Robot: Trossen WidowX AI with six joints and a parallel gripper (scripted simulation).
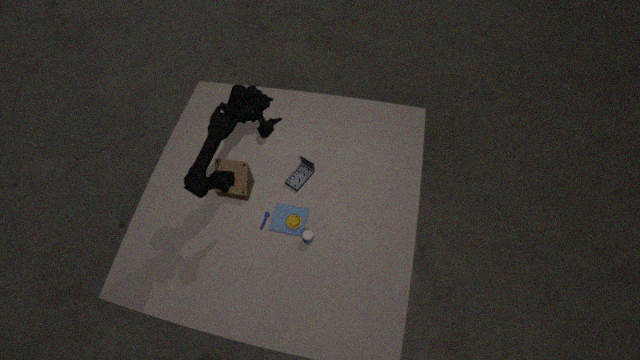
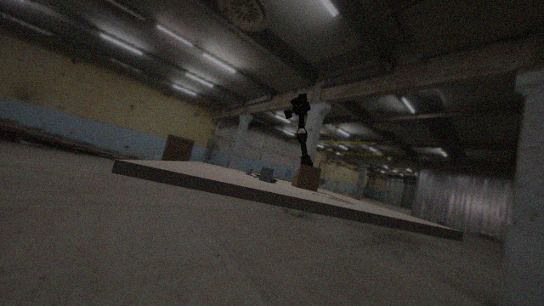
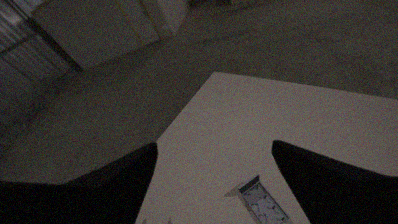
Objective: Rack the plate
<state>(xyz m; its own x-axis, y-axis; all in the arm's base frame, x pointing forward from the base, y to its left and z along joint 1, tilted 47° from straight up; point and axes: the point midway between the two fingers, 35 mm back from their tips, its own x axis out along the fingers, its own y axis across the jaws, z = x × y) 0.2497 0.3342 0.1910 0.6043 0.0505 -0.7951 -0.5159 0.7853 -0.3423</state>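
Note:
A small round yellow plate point(image 1: 294, 221) lies flat on a blue mat point(image 1: 280, 212). The dish rack point(image 1: 299, 176) point(image 2: 267, 174) point(image 3: 263, 202) is a grey tray-like base with an upright panel at one end. It stands apart from the mat, and its slots are too small to make out. My gripper point(image 1: 276, 109) point(image 3: 215, 147) is open and empty. It is raised high, well away from the plate and to the upper left of the rack in the top view. The plate is not in the wrist view.
The arm stands on a wooden block point(image 1: 242, 181) point(image 2: 307, 177). A blue spoon-like thing point(image 1: 265, 220) lies beside the mat. A small white cup-like thing point(image 1: 308, 235) stands at the mat's corner, near the plate.

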